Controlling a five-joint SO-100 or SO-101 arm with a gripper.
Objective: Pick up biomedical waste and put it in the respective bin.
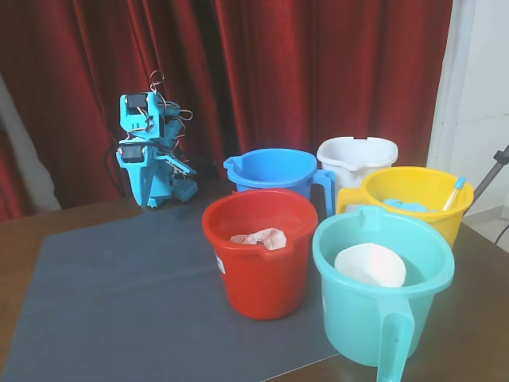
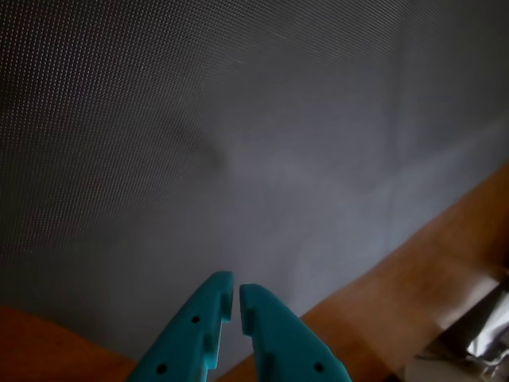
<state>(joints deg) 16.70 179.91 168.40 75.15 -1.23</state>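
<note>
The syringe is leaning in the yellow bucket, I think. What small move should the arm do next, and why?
Probably none beyond resting folded. The syringe already leans inside the yellow bucket, and the gripper is shut and empty over the bare grey mat, so nothing seems left to pick up.

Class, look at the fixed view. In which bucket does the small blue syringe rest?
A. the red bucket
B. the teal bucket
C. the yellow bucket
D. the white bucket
C: the syringe leans against the inner rim of the yellow bucket, while the red bucket holds only a crumpled tissue and the teal bucket a white cup-like item.
</note>
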